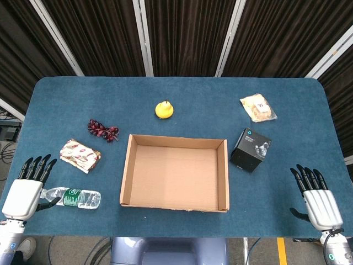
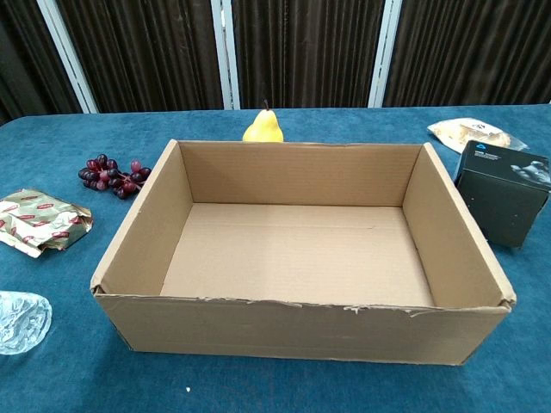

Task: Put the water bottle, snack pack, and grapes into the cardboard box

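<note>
1. Cardboard box (image 1: 174,172): sitting open and empty mid-counter, between the two robot hands; nothing is packed yet.
2. Water bottle (image 1: 73,197): lying on its side, beneath the left robot hand (image 1: 26,190) at the thumb side; not gripped.
3. Snack pack (image 1: 80,155): lying just ahead of the left robot hand.
4. Grapes (image 1: 102,130): resting farther ahead, beyond the pack.
5. Left robot hand: fingers extending, holding nothing.
6. Right robot hand (image 1: 317,201): fingers spreading, holding nothing, well apart from all three items.
7. Remaining: all three placements are pending.
8. Counter (image 1: 182,94): also carrying a pear (image 1: 164,109), black carton (image 1: 250,149), wrapped bread (image 1: 257,107).
</note>
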You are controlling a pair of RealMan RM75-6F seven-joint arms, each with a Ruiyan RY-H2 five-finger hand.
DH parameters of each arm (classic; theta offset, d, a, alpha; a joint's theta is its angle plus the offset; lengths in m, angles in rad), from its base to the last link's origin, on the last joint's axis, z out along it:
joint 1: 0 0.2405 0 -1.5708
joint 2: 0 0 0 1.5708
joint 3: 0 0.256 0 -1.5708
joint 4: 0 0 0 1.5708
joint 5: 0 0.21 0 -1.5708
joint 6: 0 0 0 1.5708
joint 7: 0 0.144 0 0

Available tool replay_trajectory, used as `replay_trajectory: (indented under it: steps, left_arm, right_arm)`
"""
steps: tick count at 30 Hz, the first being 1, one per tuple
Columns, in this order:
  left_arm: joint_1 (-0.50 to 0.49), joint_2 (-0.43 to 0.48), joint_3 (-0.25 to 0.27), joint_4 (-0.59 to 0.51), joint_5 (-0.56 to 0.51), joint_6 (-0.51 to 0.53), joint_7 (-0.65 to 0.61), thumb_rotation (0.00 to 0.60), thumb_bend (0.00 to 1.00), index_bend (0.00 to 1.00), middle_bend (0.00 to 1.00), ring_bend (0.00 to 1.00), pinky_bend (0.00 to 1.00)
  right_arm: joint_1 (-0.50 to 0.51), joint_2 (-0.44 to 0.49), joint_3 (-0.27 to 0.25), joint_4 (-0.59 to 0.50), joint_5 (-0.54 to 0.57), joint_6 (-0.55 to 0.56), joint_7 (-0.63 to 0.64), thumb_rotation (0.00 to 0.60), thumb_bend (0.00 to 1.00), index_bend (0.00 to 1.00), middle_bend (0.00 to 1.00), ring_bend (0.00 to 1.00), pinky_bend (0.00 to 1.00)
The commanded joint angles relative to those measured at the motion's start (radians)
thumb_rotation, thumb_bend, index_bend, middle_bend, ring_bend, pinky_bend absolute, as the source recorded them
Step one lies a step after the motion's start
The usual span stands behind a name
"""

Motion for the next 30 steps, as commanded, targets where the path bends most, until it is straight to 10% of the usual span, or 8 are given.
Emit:
replay_trajectory:
  steps: [1,30]
  left_arm:
    - [0.002,-0.002,-0.001,0.002,0.001,0.003,-0.005,0.557,0.0,0.07,0.0,0.0,0.01]
    - [-0.146,0.007,0.042,0.014,-0.158,-0.411,0.012,0.554,0.0,0.2,0.07,0.07,0.13]
  right_arm:
    - [0.003,-0.002,0.001,0.004,0.004,-0.007,0.001,0.6,0.02,0.0,0.0,0.0,0.0]
    - [0.034,-0.008,0.028,0.015,0.07,-0.069,0.008,0.6,0.02,0.0,0.0,0.0,0.0]
